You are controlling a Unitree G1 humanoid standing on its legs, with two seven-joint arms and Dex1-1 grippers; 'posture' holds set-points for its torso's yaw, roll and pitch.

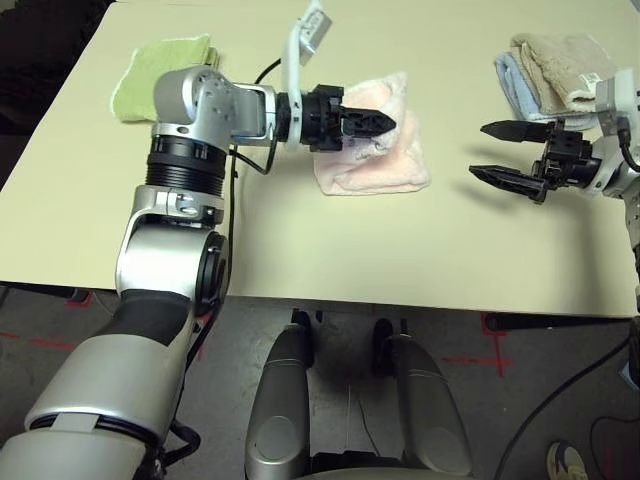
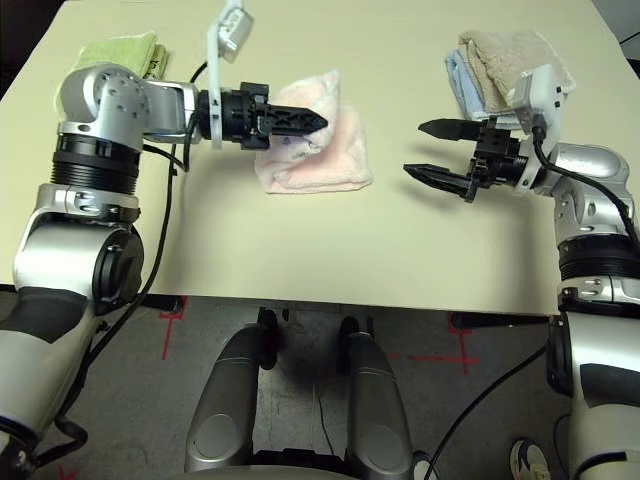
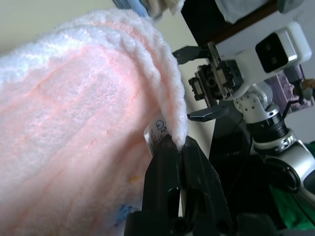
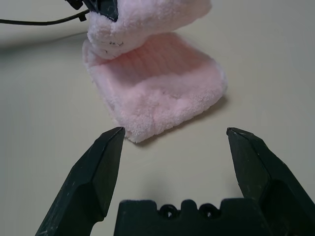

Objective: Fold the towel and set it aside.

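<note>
Table, wide, pale cream, flat-topped, under everything. Silver left arm reaching across toward the middle, black two-fingered left gripper clenched on an edge of the pale pink terry cloth towel, lifting that upper layer clear of the layer below. Pink towel near the middle of the table, lower part flat on the surface, lifted flap hanging from the pinching fingertips. Right gripper off to the towel's right, well apart from it, fingers spread wide with nothing between them, aimed toward the pink cloth. Beige and light-blue folded towels stacked at the far right behind that gripper. Green folded towel at the far left, beside the left arm's elbow.
</note>
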